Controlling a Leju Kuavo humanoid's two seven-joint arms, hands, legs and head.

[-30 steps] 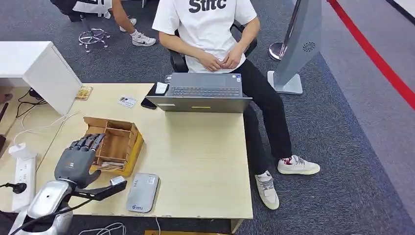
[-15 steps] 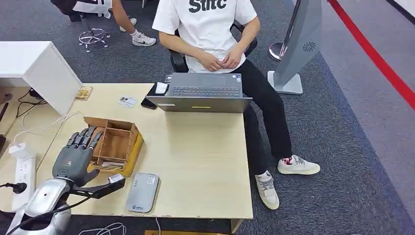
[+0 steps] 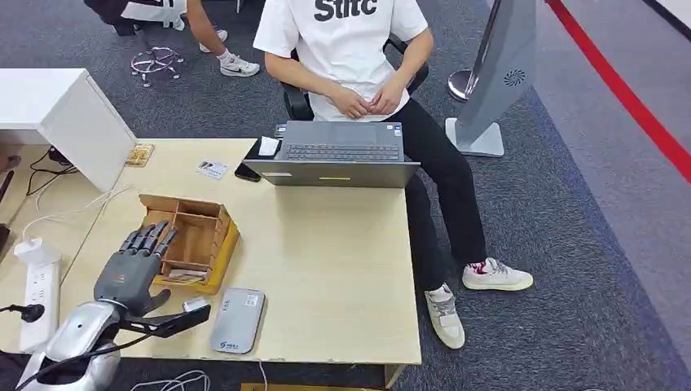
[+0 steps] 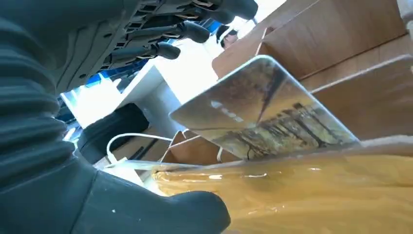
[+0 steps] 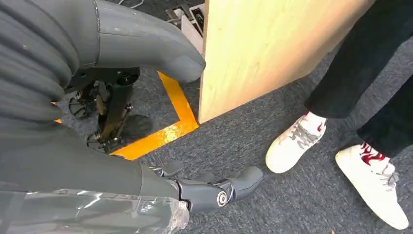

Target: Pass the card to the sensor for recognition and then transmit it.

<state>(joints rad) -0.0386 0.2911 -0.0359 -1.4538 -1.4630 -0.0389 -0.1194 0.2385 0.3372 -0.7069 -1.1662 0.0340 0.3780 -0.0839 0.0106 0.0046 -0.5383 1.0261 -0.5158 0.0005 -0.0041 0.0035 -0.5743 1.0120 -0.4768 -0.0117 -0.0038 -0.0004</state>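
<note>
Just beyond the open left hand (image 4: pixel 97 161) (fingers spread) leans the card (image 4: pixel 263 107).

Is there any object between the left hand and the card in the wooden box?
Nothing visible does. In the left wrist view the card leans in the wooden box, with open space between it and the left hand fingers.

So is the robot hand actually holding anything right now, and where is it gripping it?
Nothing yet. The left robot hand hovers open by the wooden box, its fingers spread near a card standing in it. The right robot hand hangs empty beside the table.
</note>
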